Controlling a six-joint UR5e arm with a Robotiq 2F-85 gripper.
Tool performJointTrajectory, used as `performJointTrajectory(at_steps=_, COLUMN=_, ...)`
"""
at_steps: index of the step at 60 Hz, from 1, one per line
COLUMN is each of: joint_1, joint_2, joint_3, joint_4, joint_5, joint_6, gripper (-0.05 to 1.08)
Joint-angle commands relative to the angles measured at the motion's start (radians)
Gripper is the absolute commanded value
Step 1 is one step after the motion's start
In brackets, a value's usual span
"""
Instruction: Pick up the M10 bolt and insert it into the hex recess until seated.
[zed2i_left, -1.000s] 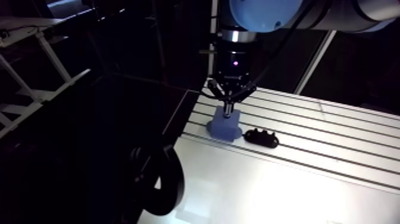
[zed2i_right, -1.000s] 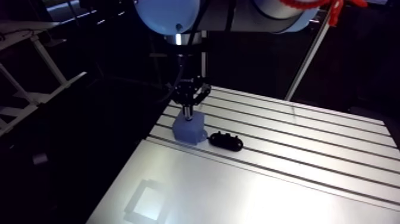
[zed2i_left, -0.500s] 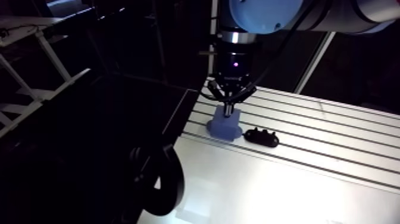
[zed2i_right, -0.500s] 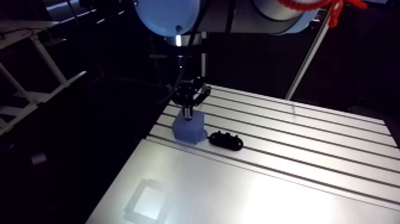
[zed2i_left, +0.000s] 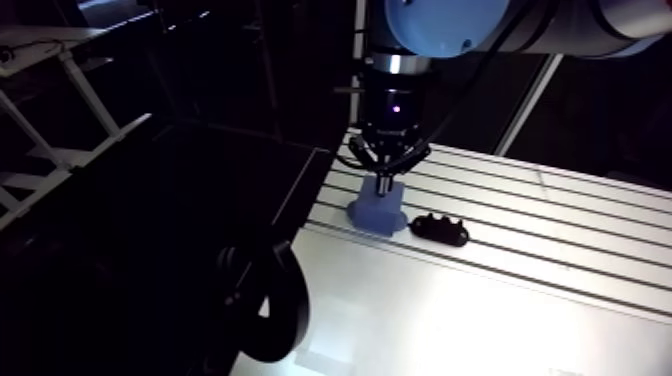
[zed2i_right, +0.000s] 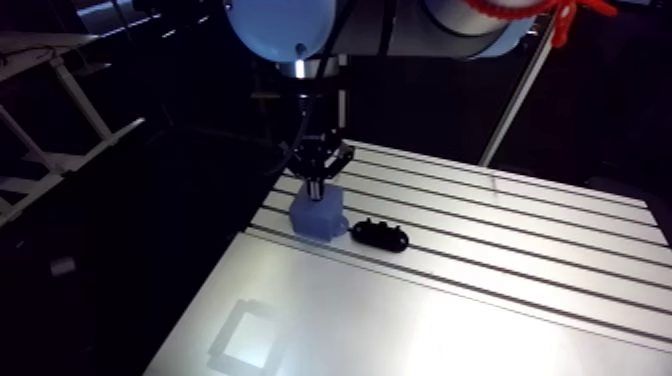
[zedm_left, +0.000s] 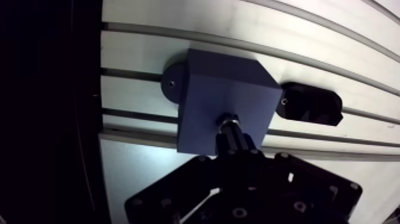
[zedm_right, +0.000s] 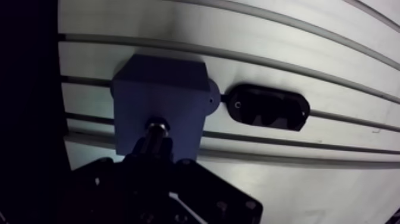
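On the slotted aluminium bench (zed2i_right: 500, 300), near its dark edge, a blue block (zedm_left: 220, 89) sat across two of the slots, with a round foot tab (zedm_left: 171, 83) showing at one side. Just beside the block, on the side away from that edge, lay a black oblong part (zedm_left: 311, 103), close to the block's corner. Light fell brightly on the smooth plate nearer the arm view's camera.

The pincer (zedm_left: 238, 154) hung straight above the block, its dark fingers closed around the M10 bolt (zedm_left: 231, 128). The bolt stood roughly upright, with its bright end meeting the block's top face. How deep it sat there could not be told, but the dark hex recess showed around its end.

Against the earlier pictures, the block and the black part lay where they had been. The pincer kept its grip over the same spot, with no clear change in height.
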Motion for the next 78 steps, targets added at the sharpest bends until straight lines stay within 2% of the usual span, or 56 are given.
performJointTrajectory(at_steps=1, joint_1=0.000, joint_2=0.000, joint_3=0.002, joint_4=0.000, joint_5=-0.001, joint_6=-0.002, gripper=1.08)
performJointTrajectory(at_steps=66, joint_1=0.000, joint_2=0.005, joint_3=0.005, joint_4=-0.002, joint_5=-0.001, joint_6=-0.006, gripper=1.08)
performJointTrajectory(at_steps=78, joint_1=0.000, joint_2=0.005, joint_3=0.008, joint_4=-0.029, joint_5=-0.001, joint_6=-0.006, gripper=1.08)
